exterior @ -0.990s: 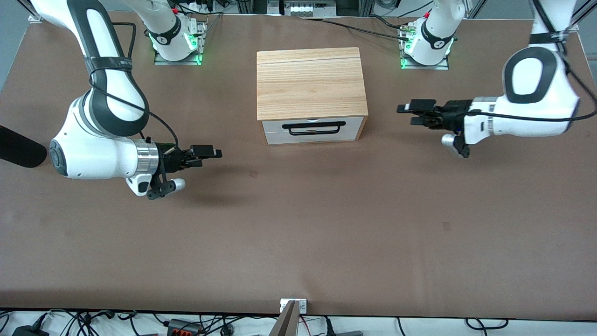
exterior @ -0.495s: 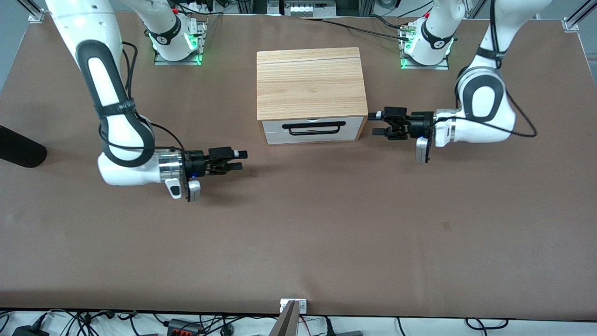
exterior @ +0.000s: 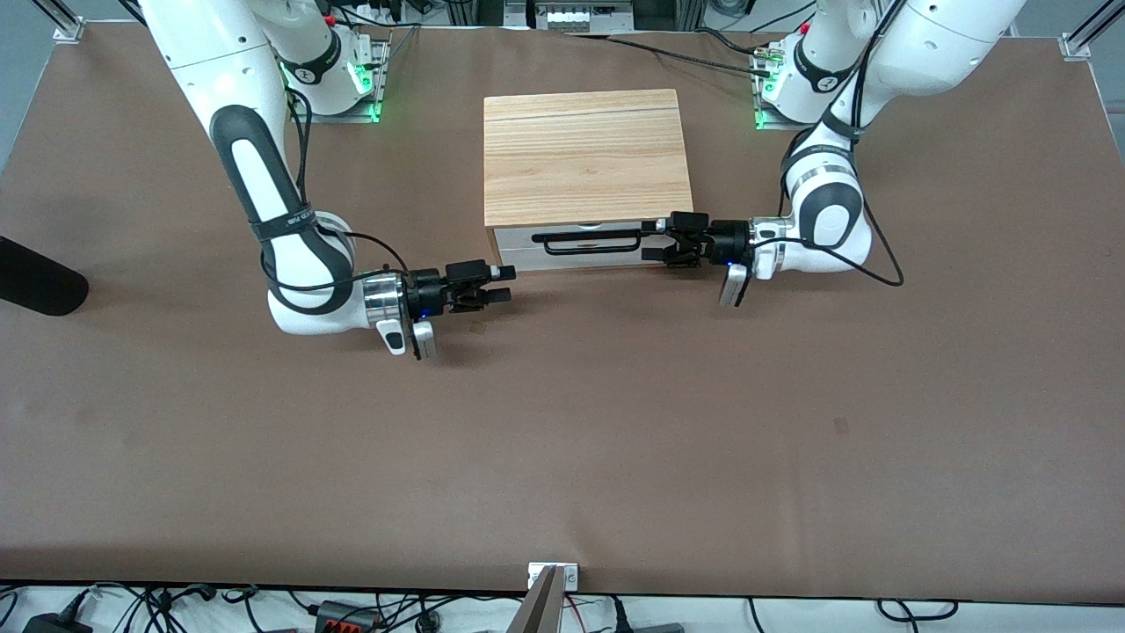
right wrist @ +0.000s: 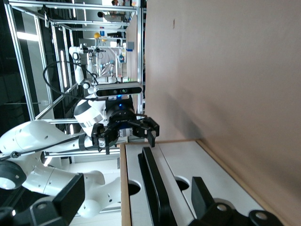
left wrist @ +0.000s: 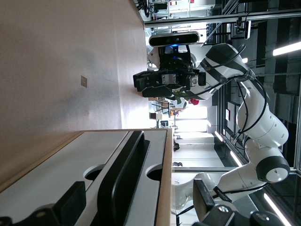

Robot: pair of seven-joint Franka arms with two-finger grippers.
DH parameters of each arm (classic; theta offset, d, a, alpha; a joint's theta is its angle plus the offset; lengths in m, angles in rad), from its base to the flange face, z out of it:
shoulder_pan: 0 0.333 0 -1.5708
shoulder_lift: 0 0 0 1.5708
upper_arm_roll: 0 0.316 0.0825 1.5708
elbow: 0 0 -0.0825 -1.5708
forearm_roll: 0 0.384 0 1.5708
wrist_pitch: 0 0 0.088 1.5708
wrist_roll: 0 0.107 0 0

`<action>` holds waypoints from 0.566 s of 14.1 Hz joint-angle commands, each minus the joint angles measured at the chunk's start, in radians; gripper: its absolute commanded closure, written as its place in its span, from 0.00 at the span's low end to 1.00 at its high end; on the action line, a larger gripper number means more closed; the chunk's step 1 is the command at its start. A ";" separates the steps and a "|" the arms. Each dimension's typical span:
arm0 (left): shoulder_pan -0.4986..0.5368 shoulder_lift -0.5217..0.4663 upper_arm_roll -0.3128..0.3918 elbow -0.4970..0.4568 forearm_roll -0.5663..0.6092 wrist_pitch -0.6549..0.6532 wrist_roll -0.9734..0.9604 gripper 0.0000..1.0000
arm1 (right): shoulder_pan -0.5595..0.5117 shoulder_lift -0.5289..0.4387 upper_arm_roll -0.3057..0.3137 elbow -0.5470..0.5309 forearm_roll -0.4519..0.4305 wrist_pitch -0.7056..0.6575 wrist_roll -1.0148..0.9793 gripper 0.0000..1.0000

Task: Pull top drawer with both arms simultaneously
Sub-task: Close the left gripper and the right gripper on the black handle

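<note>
Front view, centre frame: both black two-finger end effectors, left [exterior: 661,238] and right [exterior: 499,285], gape empty (approach step) flanking the shut white-fronted, black-handled top drawer [exterior: 589,237]; next, straddle its bar.

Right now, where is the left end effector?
In the front view, the left end effector is at the black bar handle end toward the left arm's side, open, in front of the top drawer.

Flat brown matte table [exterior: 562,440] is carrying a light-wood cabinet w/ white drawer fronts [exterior: 584,171], sitting mid-table, far from the front cam, btwn the two arm bases. Two white arm bases w/ green lights [exterior: 334,83] [exterior: 804,88] are standing along the table's far edge.
</note>
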 commanded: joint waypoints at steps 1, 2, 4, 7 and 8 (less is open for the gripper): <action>0.012 -0.001 -0.008 -0.008 -0.027 0.009 0.041 0.00 | 0.012 -0.008 0.025 -0.057 0.028 -0.002 -0.039 0.00; 0.011 0.001 -0.008 -0.008 -0.034 0.009 0.051 0.01 | 0.015 -0.008 0.027 -0.065 0.026 -0.007 -0.039 0.00; 0.008 0.037 -0.009 -0.008 -0.039 0.006 0.141 0.10 | 0.018 0.010 0.053 -0.061 0.028 -0.013 -0.038 0.00; 0.001 0.080 -0.009 -0.006 -0.092 0.003 0.222 0.37 | 0.018 0.038 0.074 -0.056 0.109 -0.022 -0.117 0.00; -0.012 0.082 -0.009 -0.006 -0.112 0.004 0.222 0.42 | 0.021 0.048 0.074 -0.053 0.117 -0.032 -0.137 0.00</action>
